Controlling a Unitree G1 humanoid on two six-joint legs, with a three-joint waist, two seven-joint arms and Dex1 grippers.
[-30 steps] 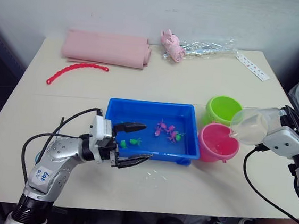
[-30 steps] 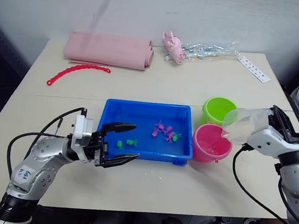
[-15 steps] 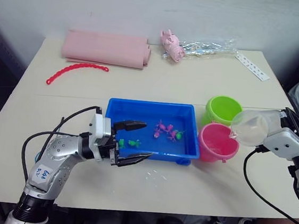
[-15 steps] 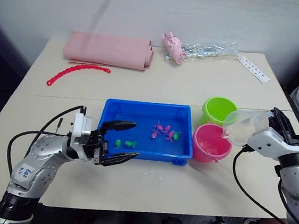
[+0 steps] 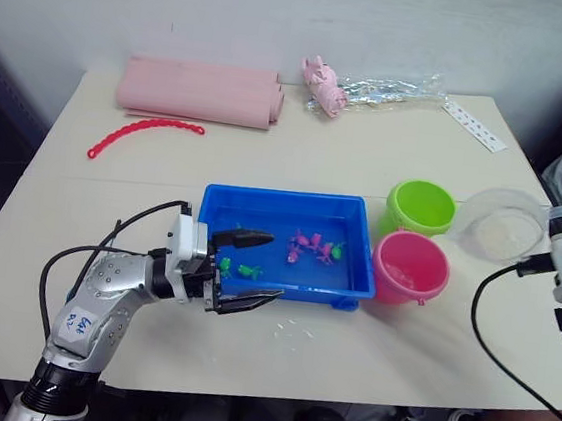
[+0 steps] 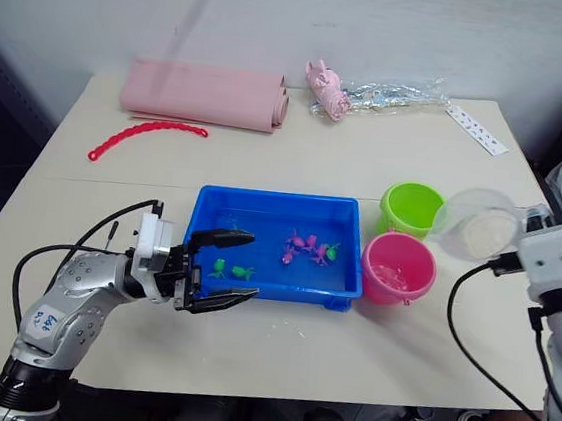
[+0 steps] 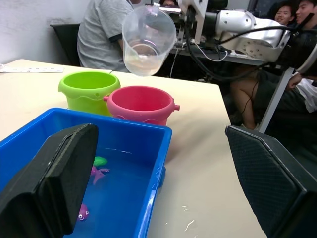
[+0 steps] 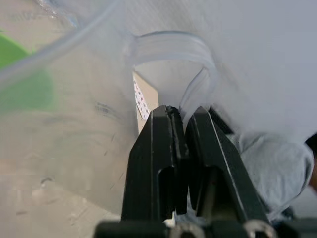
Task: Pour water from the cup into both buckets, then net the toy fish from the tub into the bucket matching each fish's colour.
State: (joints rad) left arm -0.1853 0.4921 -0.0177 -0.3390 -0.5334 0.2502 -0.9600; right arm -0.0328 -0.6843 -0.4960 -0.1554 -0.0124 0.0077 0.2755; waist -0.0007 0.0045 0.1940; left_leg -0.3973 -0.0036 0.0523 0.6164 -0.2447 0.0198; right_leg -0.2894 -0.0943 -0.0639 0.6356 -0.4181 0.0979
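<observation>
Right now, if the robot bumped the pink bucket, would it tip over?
Probably not easily: the pink bucket looks squat and wide, standing flat on the table. It seems to hold some water, adding weight. Being smooth plastic, it would likely slide toward the green bucket beside it.

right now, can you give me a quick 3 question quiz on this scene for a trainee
1. True or false: the right hand is shut on the handle of the clear cup.
2. Which bucket stands nearer the robot? A) lime green bucket B) pink bucket C) they are level
3. Fill in: the left hand hovers open at the near-left corner of the ______, where the toy fish float.

Key
1. True: its fingers pinch the cup's looped handle.
2. B: the pink bucket sits in front of the green one, both beside the tub's right end.
3. blue tub
</observation>
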